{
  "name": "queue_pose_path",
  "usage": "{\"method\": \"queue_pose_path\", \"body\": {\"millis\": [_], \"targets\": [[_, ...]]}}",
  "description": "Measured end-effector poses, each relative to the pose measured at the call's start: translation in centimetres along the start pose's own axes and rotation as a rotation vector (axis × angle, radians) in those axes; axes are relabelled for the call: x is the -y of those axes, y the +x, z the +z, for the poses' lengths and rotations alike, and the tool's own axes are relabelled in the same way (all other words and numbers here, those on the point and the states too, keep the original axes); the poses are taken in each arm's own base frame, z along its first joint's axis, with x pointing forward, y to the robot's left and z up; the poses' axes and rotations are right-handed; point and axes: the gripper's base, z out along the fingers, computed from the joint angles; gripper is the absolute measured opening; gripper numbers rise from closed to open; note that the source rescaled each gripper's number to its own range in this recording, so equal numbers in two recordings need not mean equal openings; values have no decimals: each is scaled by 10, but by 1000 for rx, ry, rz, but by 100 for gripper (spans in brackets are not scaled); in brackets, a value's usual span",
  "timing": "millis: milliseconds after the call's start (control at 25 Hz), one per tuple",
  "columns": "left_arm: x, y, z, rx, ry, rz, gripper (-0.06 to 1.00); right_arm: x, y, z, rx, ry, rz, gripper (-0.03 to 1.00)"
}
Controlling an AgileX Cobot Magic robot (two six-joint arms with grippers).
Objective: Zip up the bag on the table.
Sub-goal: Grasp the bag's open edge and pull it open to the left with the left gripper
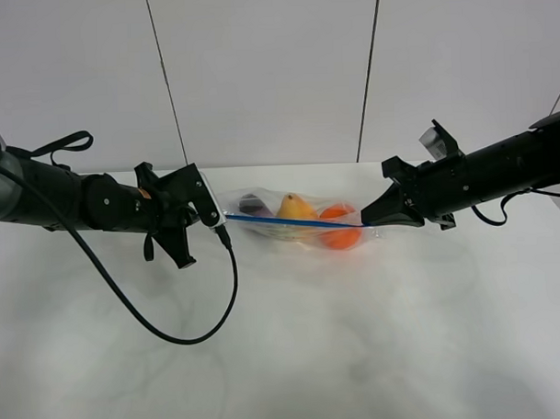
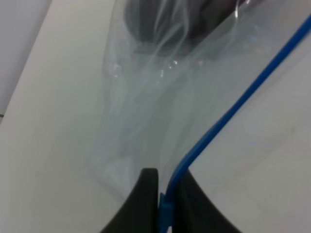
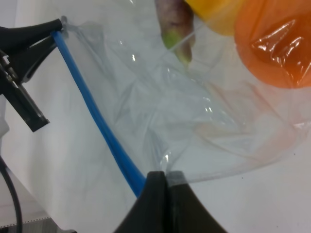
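As left pincer (image 1: pixel 217 216) and right pincer (image 1: pixel 369 223) grip, one bag (image 1: pixel 297 220)

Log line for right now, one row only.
left claw: shut on bag at zipper strip end | right claw: shut on bag's opposite end | strip: stretched straight between claws | zip state: cannot tell

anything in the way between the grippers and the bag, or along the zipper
Nothing visible does. The left gripper and the right gripper are each shut on one end of the bag, with no gap to cross. The blue zipper strip runs bare between them, with nothing lying on it.
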Motion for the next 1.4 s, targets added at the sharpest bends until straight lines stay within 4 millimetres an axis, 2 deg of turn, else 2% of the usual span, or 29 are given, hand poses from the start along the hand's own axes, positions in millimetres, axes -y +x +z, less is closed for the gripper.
{"method": "queue_pose_path", "body": {"millis": [800, 880, 1080, 1200, 1280, 1400], "targets": [[-2, 2, 0, -4, -3, -6, 2, 1, 0, 0, -5, 8, -7, 0], [-2, 2, 0, -4, -3, -7, 11, 1, 1, 0, -7, 12, -11, 0], [-3, 4, 0, -8, -6, -15, 56, 3, 0, -1, -6, 26, -16, 0], [-3, 4, 0, -8, -8, -16, 75, 3, 0, -1, -6, 26, -17, 0], [-3, 4, 0, -8, -9, -18, 82, 3, 0, -1, -6, 26, -17, 0], [-4, 4, 0, -6, -13, -43, 86, 3, 0, -1, -7, 30, -19, 0]]}}
